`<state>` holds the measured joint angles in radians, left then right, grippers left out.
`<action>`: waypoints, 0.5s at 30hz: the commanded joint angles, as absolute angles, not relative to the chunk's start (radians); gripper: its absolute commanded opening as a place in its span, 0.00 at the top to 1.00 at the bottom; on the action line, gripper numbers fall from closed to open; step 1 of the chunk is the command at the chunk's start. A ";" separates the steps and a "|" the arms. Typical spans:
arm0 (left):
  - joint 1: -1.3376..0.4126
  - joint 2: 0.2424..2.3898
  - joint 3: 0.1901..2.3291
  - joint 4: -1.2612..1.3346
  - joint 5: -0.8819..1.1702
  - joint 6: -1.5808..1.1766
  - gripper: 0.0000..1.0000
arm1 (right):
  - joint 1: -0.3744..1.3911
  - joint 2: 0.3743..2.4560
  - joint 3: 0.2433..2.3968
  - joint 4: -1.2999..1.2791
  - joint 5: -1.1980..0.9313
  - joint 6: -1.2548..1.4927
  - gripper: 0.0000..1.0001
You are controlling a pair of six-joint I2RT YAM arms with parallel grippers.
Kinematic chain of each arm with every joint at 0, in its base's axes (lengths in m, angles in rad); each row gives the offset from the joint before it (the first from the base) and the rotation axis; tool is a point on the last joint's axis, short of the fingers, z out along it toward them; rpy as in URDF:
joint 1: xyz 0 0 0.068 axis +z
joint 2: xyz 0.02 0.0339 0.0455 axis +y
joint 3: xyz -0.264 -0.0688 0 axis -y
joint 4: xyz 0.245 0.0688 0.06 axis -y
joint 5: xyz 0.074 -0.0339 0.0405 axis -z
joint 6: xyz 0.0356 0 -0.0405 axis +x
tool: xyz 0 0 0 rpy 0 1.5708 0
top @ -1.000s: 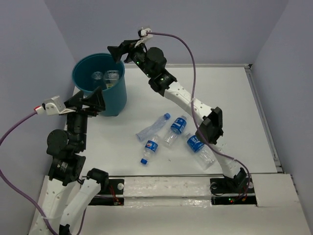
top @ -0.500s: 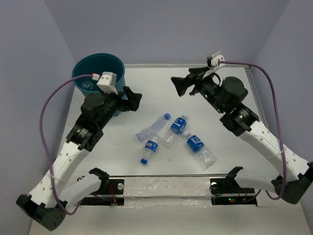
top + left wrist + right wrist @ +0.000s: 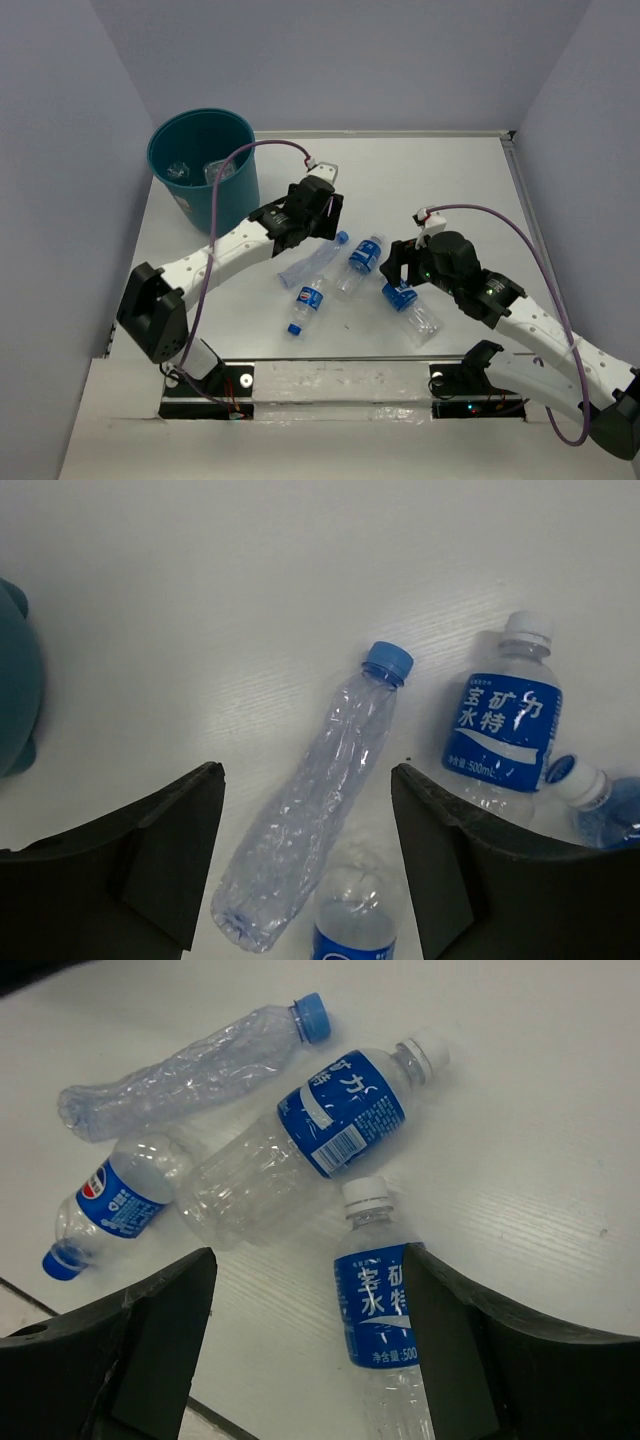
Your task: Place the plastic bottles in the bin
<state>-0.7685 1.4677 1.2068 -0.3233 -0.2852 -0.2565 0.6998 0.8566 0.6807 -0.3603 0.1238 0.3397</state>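
Now, bin [image 3: 185, 205]: round teal plastic, smooth and tapered, at the far left corner of your table [image 3: 450, 190], with clear bottles [image 3: 215, 170] inside.
Crumpled bottle [image 3: 310, 800]: clear, dented, unlabelled, blue cap, lying flat.
Labelled bottles [image 3: 300, 1145]: three, clear with blue wraps, lying flat beside it.
Left gripper [image 3: 305, 880]: your fingers are spread wide and empty, over the crumpled bottle.
Right gripper [image 3: 310, 1355]: fingers spread wide and empty, above one labelled bottle, not touching it.

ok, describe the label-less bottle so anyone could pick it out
From the teal bin at the table's far-left corner, look to the four bottles lying mid-table. The crumpled clear bottle nearest the bin is it. Its three neighbours wear blue labels; it has none.
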 commanded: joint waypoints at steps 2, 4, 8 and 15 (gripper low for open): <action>-0.770 1.646 1.328 -0.436 -0.338 -0.189 0.23 | 0.699 0.785 0.675 -0.362 0.094 0.408 0.19; -0.770 1.727 1.361 -0.437 -0.287 -0.178 0.24 | 0.699 0.756 0.669 -0.364 0.069 0.410 0.19; -0.770 1.799 1.393 -0.437 -0.253 -0.178 0.30 | 0.699 0.709 0.658 -0.379 0.089 0.410 0.18; -0.770 1.830 1.345 -0.428 -0.216 -0.179 0.39 | 0.699 0.722 0.653 -0.382 0.086 0.414 0.16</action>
